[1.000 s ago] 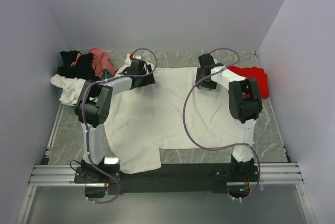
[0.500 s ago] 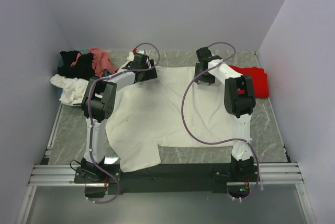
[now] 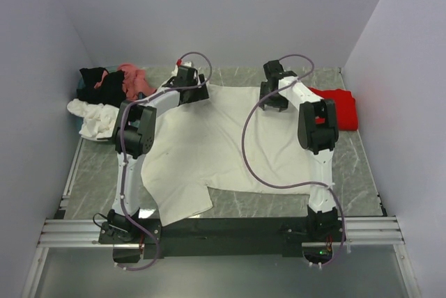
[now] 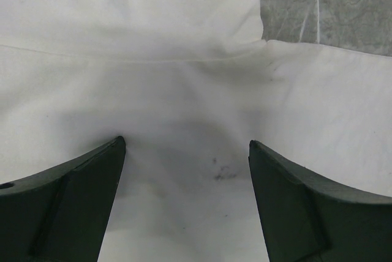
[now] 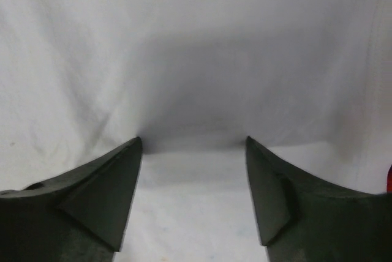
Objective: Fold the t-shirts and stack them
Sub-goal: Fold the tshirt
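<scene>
1. Got a big cream t-shirt [image 3: 223, 152] spread out over the middle of the marble table [image 3: 279, 204]. A few wrinkles, and the near-left corner reaches down toward the base of the left arm [image 3: 132, 138].
2. Then the left gripper [image 4: 185, 145], sitting over the far-left part of that shirt. Spread wide, gripping nothing. Just cloth underneath, with a seam [image 4: 122, 56] running across and a couple of small dark smudges [image 4: 223, 173] on the fabric. Bit of bare marble showing past the shirt's edge in the wrist view. Can't tell whether it actually touches the cloth.
3. Same deal with the right gripper [image 5: 193, 142], over the far-right part of the same shirt. Also spread apart, nothing pinched. Only plain, slightly rumpled cream cloth below.
4. Over in the far right corner, a red t-shirt [image 3: 338, 103], just beside the cream one's right edge and partly hidden behind the right arm [image 3: 317, 127].
5. Far left corner: a crumpled heap with a black t-shirt [image 3: 97, 83], a pink t-shirt [image 3: 132, 79] right next to it, and a white t-shirt [image 3: 94, 117] a little nearer. Well apart from the red one.
</scene>
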{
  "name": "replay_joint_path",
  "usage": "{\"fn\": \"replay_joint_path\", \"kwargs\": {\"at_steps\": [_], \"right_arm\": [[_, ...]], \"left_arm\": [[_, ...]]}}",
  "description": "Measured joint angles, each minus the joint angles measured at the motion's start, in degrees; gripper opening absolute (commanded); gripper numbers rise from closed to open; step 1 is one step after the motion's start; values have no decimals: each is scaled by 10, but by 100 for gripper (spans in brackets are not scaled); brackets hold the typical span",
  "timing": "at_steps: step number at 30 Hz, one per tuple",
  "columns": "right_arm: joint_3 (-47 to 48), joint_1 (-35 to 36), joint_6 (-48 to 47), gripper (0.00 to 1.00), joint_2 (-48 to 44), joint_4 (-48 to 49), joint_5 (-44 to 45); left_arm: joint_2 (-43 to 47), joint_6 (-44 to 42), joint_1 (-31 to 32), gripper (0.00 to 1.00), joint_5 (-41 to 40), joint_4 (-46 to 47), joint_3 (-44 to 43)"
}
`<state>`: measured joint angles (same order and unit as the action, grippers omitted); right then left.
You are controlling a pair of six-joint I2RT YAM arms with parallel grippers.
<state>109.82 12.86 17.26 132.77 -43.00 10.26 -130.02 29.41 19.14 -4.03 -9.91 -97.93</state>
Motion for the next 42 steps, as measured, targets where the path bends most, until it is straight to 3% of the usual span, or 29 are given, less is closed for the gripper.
{"fn": "replay_joint_path", "kwargs": {"at_steps": [7,16,20,27,42], "right_arm": [[-147,0,0,87,-137,37,-1],[-308,0,15,87,-332,125,-111],[-366,0,29,87,-321,146,-160],[-380,0,41,86,-274,143,-138],[-335,0,48,84,-210,127,-76]], "left_arm": [[7,-3,-2,88,7,2,8],[151,2,1,88,0,23,144],[198,4,8,88,-3,40,194],[215,13,23,88,-4,50,287],[204,12,28,89,-11,50,301]]}}
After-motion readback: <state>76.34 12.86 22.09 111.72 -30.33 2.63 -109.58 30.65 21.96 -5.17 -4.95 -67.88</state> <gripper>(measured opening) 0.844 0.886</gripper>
